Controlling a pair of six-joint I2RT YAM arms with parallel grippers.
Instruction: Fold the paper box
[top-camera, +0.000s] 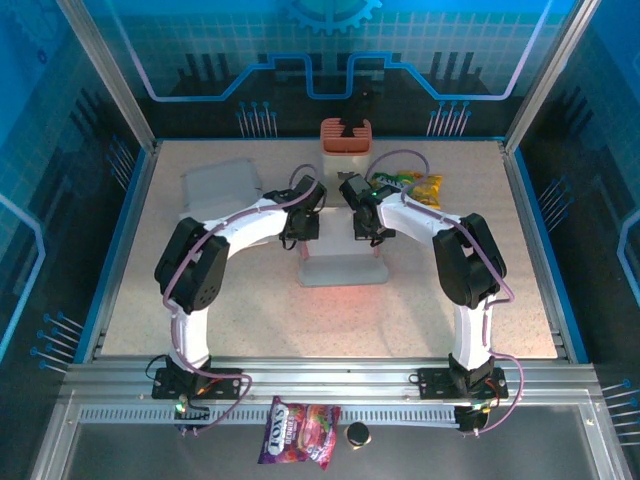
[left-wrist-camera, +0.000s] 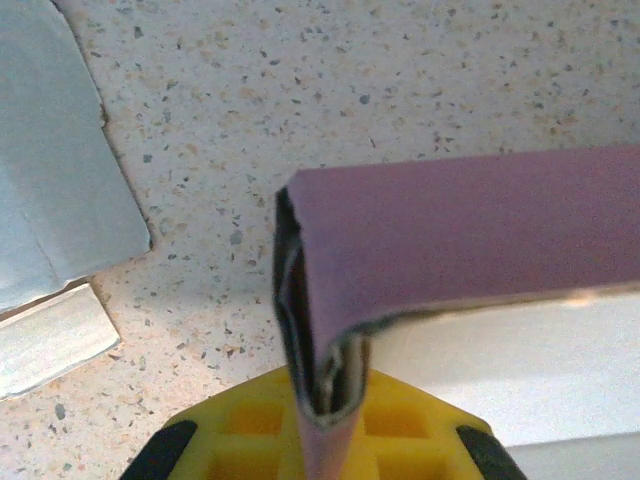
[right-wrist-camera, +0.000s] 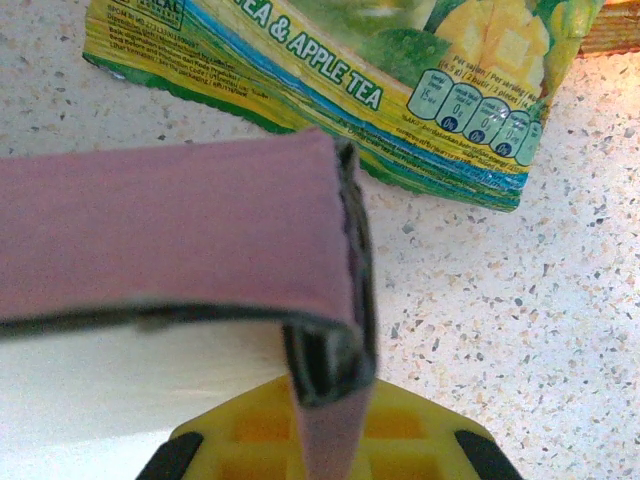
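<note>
1. Speckled worktop (top-camera: 250, 310) inside blue-lit walls.
2. Left tool (left-wrist-camera: 325, 400) pressed together on box (left-wrist-camera: 470, 230), pinching its pink left end wall.
3. Right tool (right-wrist-camera: 325, 395) likewise clamped on the box's opposite end wall.
4. Box spanning between both tools at mid-worktop, with the pale long side toward the arm bases.
5. Grey sheets (left-wrist-camera: 50, 150) ahead-left of left tool; tea packet (right-wrist-camera: 330, 70) just beyond right tool.

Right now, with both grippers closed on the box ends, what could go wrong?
1. The left gripper pinches several loose layers at the paper box corner; one may slip out.
2. With the right gripper holding the other end, uneven pulling could twist or tear it.
3. The tea packet lies close; a push there may hit it.
</note>
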